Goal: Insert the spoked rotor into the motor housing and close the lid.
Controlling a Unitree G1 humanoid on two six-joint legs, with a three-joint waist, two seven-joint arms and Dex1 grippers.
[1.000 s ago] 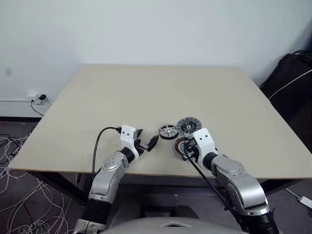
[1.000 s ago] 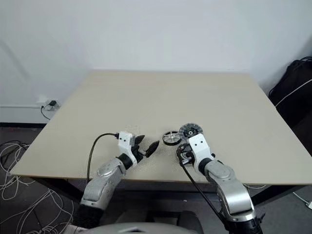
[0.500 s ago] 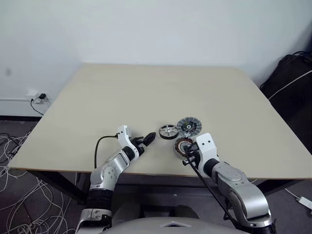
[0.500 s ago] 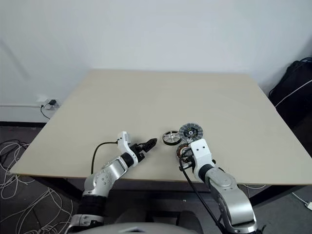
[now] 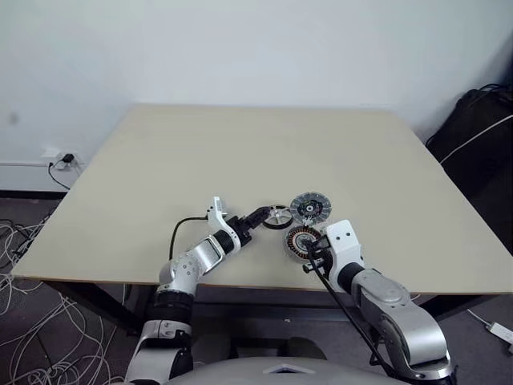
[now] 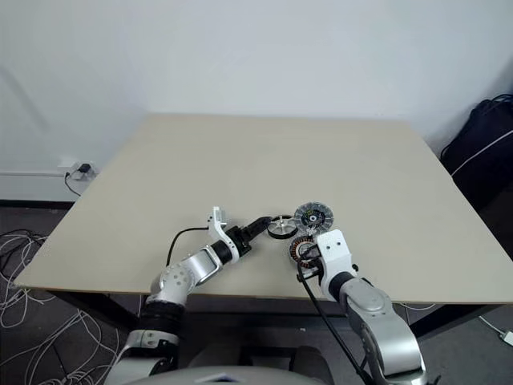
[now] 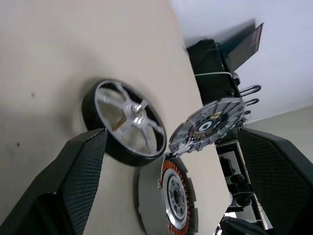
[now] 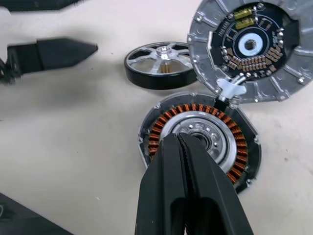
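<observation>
My right pincer [image 8: 183, 147]: clenched, both fingers pressed flat together with nothing between them, at the near edge of the table and just in front of the motor housing.
Motor housing [image 5: 303, 240]: lies flat near the table's front edge, open face up, a ring of copper windings around a silvery middle; my right pincer's tip overlaps its near side in the right wrist view, and I cannot tell whether it touches.
My left pincer [image 5: 258, 216]: released, fingers [image 7: 80, 171] spread wide and empty, pointing across at the wheel, its tip just beside the wheel's left rim; I cannot tell whether it touches.
Spoked rotor [image 7: 124, 120]: silver spokes, dark rim, lying flat on the table just left of the lid and just beyond the housing, framed between my open left fingers in the left wrist view.
Lid [image 8: 249, 46]: joined to the housing's far edge by a small metal tab and tipped up and back; its inner face shows grey ribs around a dark round board with small parts.
Writing: none I can read on any part.
Table [image 5: 240, 152]: plain beige top, bare beyond the three parts.
Around: white wall behind; dark bag [image 5: 477, 128] with a white cord at the far right; a wall socket [image 5: 66, 160] and loose cables [image 5: 32, 321] on the floor to the left.
In the way: my own right pincer hides the housing's near rim.
</observation>
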